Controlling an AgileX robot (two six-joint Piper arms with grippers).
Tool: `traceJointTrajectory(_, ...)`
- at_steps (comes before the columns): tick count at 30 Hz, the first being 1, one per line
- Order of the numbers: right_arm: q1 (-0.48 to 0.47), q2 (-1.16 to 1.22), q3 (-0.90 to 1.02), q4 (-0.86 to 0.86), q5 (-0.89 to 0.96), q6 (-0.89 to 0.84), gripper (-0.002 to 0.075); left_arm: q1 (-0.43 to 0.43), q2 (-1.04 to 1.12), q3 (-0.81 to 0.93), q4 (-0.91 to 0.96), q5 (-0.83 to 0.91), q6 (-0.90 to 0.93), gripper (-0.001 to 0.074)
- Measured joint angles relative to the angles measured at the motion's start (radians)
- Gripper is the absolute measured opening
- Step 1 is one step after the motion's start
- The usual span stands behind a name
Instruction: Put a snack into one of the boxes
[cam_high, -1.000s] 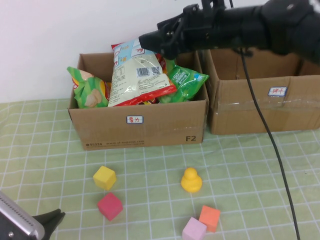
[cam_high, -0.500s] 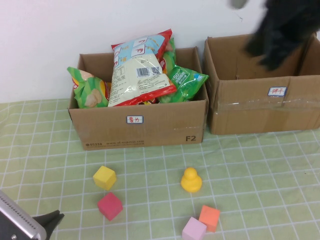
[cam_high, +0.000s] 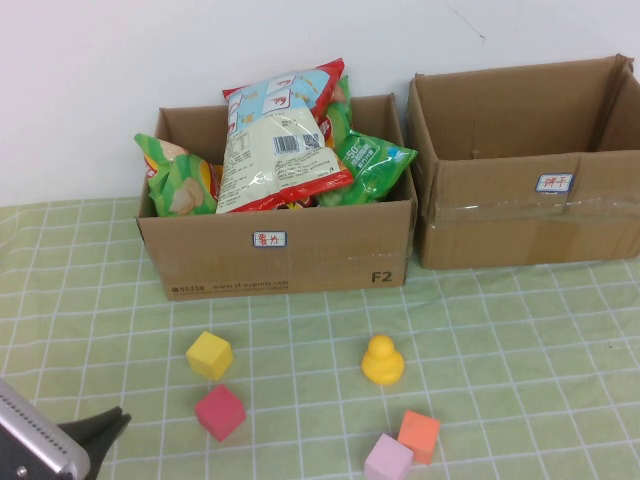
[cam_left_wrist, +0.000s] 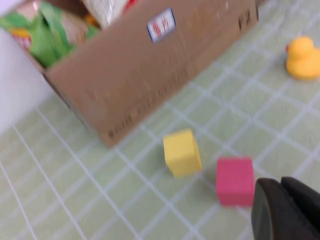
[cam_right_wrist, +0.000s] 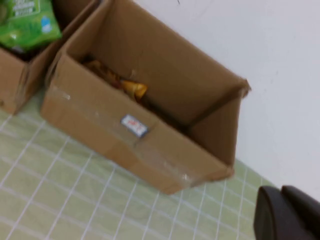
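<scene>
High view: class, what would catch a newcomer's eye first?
The left box, heaped with snack bags, stands beside a right box holding one orange item. A yellow duck and coloured cubes lie in front. The left gripper sits near-left; the right gripper hovers in front of the right box.

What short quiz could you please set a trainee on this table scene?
1. True or false: the duck stands on the table, outside both boxes.
2. Which block lies nearest the left gripper, low at the table's near left? A red block; B orange block; C purple block.
3. The right gripper hangs near the right box. How many blocks lie on the table?
Key: 1 true; 2 A; 3 four.
</scene>
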Motion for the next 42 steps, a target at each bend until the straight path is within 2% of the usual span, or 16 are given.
traceJointTrajectory(9, 0.000, -0.441, 0.483, 0.011, -0.100, 0.147, 0.0008, 0.000, -0.082, 0.000, 0.000, -0.065, -0.004, -0.0001)
traceJointTrajectory(17, 0.000, -0.716, 0.844, 0.155, -0.143, 0.173, 0.0008, 0.000, -0.160, 0.000, 0.000, -0.050, -0.026, -0.0001)
traceJointTrajectory(26, 0.000, -0.781, 0.948, 0.202, -0.171, 0.173, 0.0006, 0.000, -0.162, 0.000, 0.000, -0.032, -0.028, -0.0001)
traceJointTrajectory(42, 0.000, -0.781, 0.956, 0.209, -0.174, 0.171, 0.0001, 0.000, -0.171, 0.004, 0.000, -0.018, -0.031, -0.0001)
